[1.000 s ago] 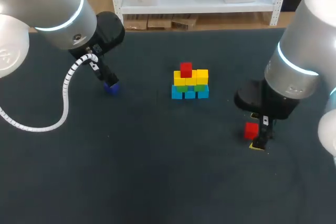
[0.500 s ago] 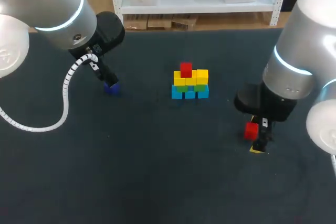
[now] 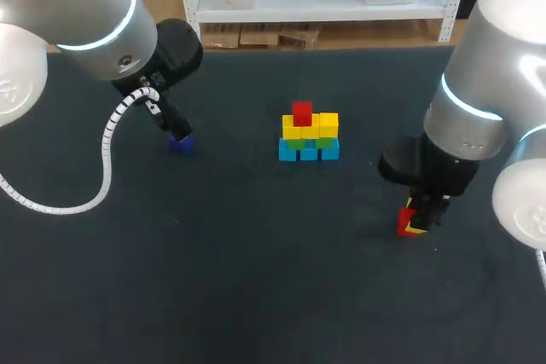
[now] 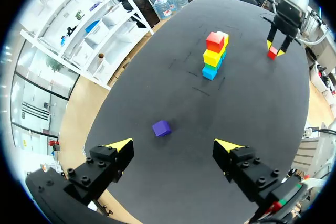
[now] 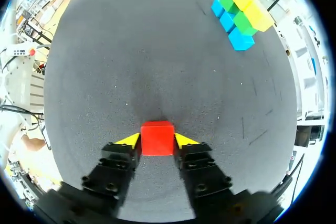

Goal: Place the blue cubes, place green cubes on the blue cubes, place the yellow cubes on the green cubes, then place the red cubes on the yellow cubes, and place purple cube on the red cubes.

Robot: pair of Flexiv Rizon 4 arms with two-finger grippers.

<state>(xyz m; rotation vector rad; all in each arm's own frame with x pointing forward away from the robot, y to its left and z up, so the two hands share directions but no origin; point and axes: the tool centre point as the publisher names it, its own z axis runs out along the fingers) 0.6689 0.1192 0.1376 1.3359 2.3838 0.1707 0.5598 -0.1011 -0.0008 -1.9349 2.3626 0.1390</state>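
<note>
Pinching the loose red cube (image 5: 157, 136) from two sides where it sits on the desk (image 3: 256, 279), well apart from the stack (image 3: 309, 135), my right pincer (image 5: 157, 142) presses its yellow tips against two flat faces. I judge the build well past halfway: blue cubes (image 3: 308, 153) form the bottom row, green cubes (image 3: 295, 144) sit on them, yellow cubes (image 3: 312, 126) above those, and one placed red cube (image 3: 302, 112) on top. Left to do are this red one and then the purple cube (image 4: 161, 127), which lies ahead of my left pincer (image 4: 173, 145), spread wide and empty. The cubes look rigid, smooth and sharp-edged, while the desk is dark, matte and finely grained
</note>
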